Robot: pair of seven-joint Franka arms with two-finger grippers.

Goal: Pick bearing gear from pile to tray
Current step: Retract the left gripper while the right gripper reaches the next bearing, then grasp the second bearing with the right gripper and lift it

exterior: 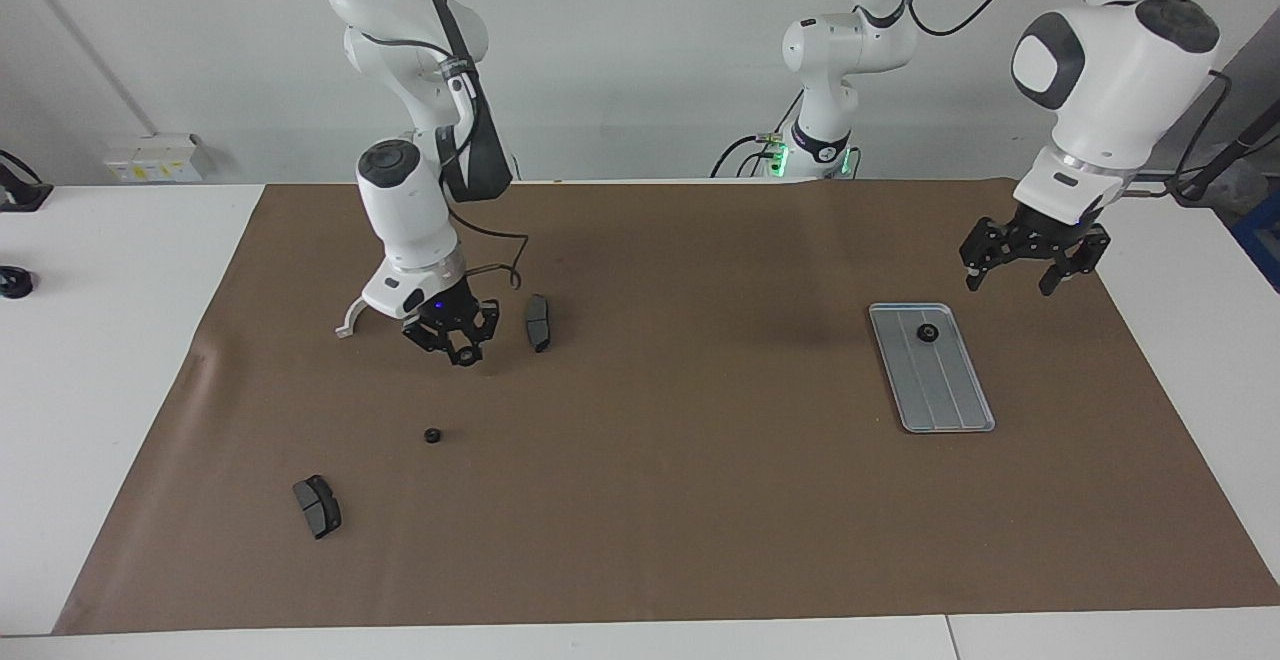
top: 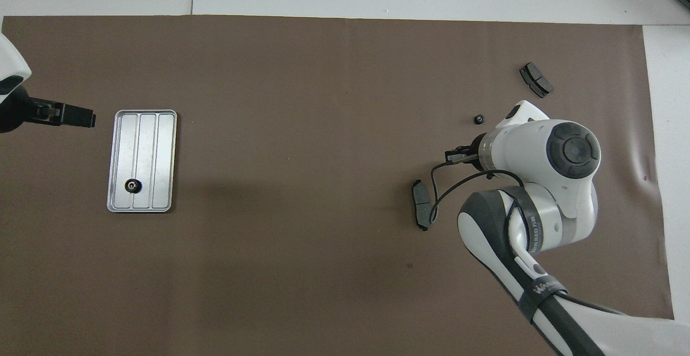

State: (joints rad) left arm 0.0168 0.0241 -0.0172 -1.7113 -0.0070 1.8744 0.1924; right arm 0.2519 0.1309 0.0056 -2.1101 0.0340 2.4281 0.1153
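tray [exterior: 945, 395]: flat metal, lengthwise ridges, long axis running from near the robots to farther away; it lies toward the left arm's end, on the brown mat [exterior: 660, 500].
in tray: 1 small black gear [exterior: 927, 333], flat, at the end of the tray nearer the robots, on the ridge beside the middle lane.
left gripper [exterior: 1020, 276]: waits in the air just beside the tray's far corner, toward the table's end; jaws wide apart, nothing between them.
right gripper [exterior: 466, 348]: low over the mat at the right arm's end, pointing down; fingertips drawn close together. Something is pinched between them.
loose gear [exterior: 433, 435]: on the mat, farther from the robots than the right jaws, well clear of them; round, so no long axis to read.
pad 1 [exterior: 538, 322]: dark curved brake pad just beside the right jaws, toward the table's middle, long axis running away from the robots.
pad 2 [exterior: 317, 506]: farther out than the loose gear, apart from it, lying at a slant.
bracket [exterior: 351, 318]: white curved piece, partly hidden by the right wrist.
room: wide bare mat between pad 1 and the tray; the mat's edges are well away from all parts.
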